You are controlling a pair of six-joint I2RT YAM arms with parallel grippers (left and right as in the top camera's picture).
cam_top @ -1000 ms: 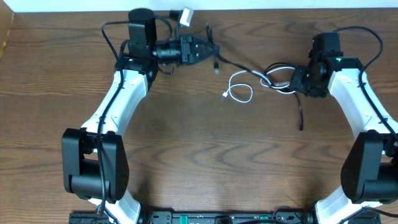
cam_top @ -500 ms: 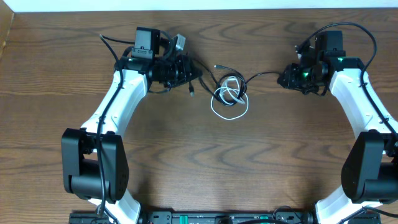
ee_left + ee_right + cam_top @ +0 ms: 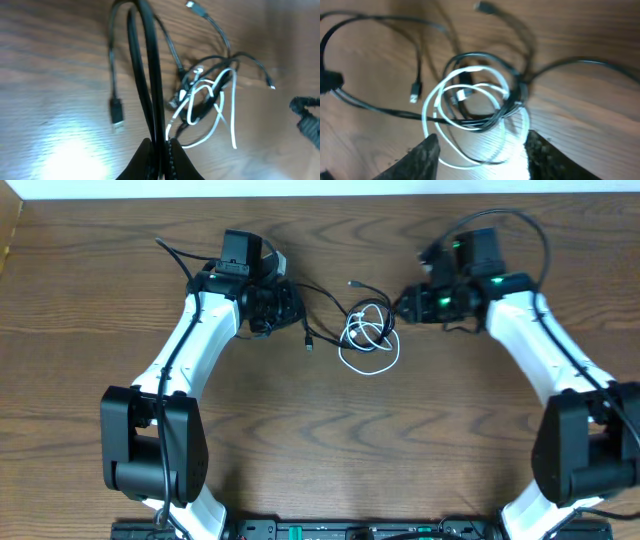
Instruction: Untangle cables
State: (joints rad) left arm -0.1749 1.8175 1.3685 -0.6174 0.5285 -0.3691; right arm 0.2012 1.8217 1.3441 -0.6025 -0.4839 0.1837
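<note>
The white cable (image 3: 368, 372) lies in loops at mid-table, tangled with the black cable (image 3: 325, 295). My left gripper (image 3: 292, 305) sits left of the tangle. In the left wrist view it (image 3: 160, 152) is shut on strands of the black cable (image 3: 150, 75), with a black plug (image 3: 116, 111) lying to its left and the white cable (image 3: 233, 115) to its right. My right gripper (image 3: 405, 307) is right of the tangle. In the right wrist view it (image 3: 485, 160) is open over the white loops (image 3: 427, 107) and the black strands (image 3: 385, 111), holding nothing.
A loose black plug end (image 3: 309, 344) lies below the left gripper and another (image 3: 353, 283) above the tangle. The arms' own thicker black wires (image 3: 180, 255) loop by each wrist. The wooden table (image 3: 320, 450) ends at a white strip at the back.
My right gripper has moved left toward the tangle. The left gripper has drawn back left with the black cable. The cables, spread out earlier, are now bunched in one knot.
</note>
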